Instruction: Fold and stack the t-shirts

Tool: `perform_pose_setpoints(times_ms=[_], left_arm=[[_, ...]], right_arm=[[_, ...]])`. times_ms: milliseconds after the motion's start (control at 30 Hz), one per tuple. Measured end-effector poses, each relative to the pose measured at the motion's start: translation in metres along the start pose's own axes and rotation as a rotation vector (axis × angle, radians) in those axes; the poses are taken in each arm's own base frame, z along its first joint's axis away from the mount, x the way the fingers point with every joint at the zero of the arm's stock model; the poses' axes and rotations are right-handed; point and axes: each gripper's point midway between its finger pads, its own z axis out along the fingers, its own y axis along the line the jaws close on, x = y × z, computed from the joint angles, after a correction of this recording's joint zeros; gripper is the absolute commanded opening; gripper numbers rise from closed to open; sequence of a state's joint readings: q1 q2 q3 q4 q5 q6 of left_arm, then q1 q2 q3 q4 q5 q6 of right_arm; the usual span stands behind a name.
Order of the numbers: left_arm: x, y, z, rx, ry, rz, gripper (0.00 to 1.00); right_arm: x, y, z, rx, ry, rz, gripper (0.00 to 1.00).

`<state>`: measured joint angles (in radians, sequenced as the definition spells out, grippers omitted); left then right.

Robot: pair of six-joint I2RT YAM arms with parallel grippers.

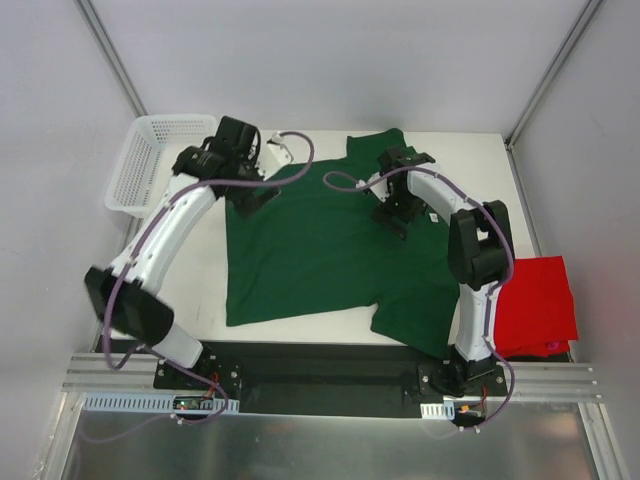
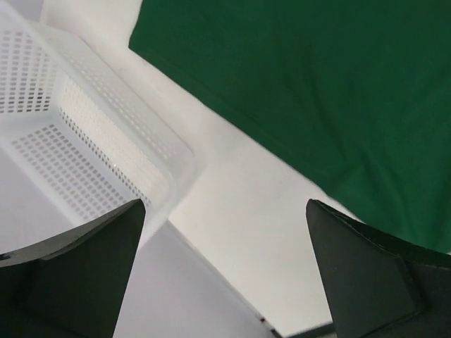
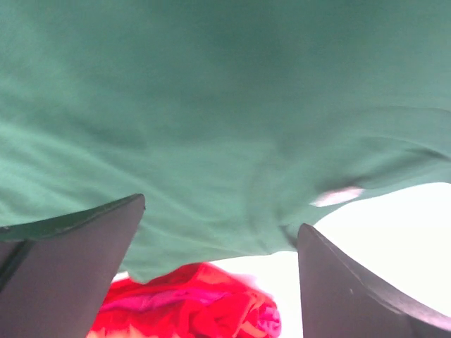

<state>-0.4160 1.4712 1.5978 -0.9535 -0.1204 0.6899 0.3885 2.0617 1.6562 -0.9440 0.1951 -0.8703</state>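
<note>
A white bench [image 1: 200, 290] inside a plain white-walled enclosure carries everything here, with a white mesh basket [image 1: 140, 165] tucked into its far left corner. The green t-shirt [image 1: 320, 250] lies spread flat across the middle of the bench. It seems to lie sideways, with the hem toward the left and one sleeve pointing to the far edge and the other toward the right arm's base. We judge it is laid open like this so that clean folds can be made. The red t-shirt [image 1: 540, 305] sits bunched at the near right edge, just beside the right arm's base, parked out of the way, we think, until its turn. The left gripper [image 1: 252, 192] hangs over the far left corner of the green shirt, near the basket. From its wrist camera the fingers [image 2: 77, 274] stand wide apart with only bare bench between them, so it holds nothing. The right gripper [image 1: 397, 212] hovers over the far right part of the shirt, spread wide and empty too, with green cloth filling its view and the red shirt showing past the edge. We read this as the start of folding: no fold is made yet and nothing is stacked. With one gripper toward each end of the far edge, the pair look well placed to pinch that edge at two points.
</note>
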Motion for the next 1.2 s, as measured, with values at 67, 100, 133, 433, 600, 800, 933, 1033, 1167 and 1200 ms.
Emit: perform_pose_setpoints(times_ms=[67, 100, 133, 433, 600, 800, 933, 1033, 1167, 1200], left_arm=[[-0.012, 0.023, 0.034, -0.022, 0.011, -0.058, 0.99], [-0.017, 0.031, 0.058, -0.02, 0.027, -0.082, 0.99], [-0.019, 0.035, 0.08, -0.015, 0.044, -0.1, 0.99], [0.003, 0.034, 0.236, 0.061, 0.221, -0.184, 0.99], [-0.005, 0.069, 0.243, -0.02, 0.167, -0.244, 0.99], [0.005, 0.118, 0.244, -0.164, 0.141, -0.301, 1.0], [0.021, 0.125, 0.26, -0.191, 0.176, -0.308, 0.99], [0.03, 0.116, 0.279, -0.175, 0.207, -0.291, 0.99], [0.027, 0.118, 0.287, -0.183, 0.211, -0.268, 0.99], [0.023, 0.12, 0.29, -0.189, 0.203, -0.262, 0.99]], right_arm=[[-0.009, -0.016, -0.006, 0.029, -0.055, 0.06, 0.96], [-0.014, -0.026, -0.01, 0.048, -0.086, 0.09, 0.96], [-0.016, -0.034, -0.013, 0.063, -0.109, 0.116, 0.96], [-0.003, -0.108, -0.031, 0.09, -0.301, 0.396, 0.96], [0.005, -0.112, -0.026, 0.04, -0.33, 0.455, 0.96], [-0.001, -0.074, -0.02, -0.083, -0.367, 0.411, 0.96], [-0.003, -0.055, -0.023, -0.144, -0.397, 0.39, 0.96], [-0.005, -0.05, -0.03, -0.16, -0.425, 0.383, 0.96], [-0.004, -0.043, -0.039, -0.168, -0.451, 0.366, 0.96], [-0.003, -0.041, -0.041, -0.17, -0.453, 0.36, 0.96]])
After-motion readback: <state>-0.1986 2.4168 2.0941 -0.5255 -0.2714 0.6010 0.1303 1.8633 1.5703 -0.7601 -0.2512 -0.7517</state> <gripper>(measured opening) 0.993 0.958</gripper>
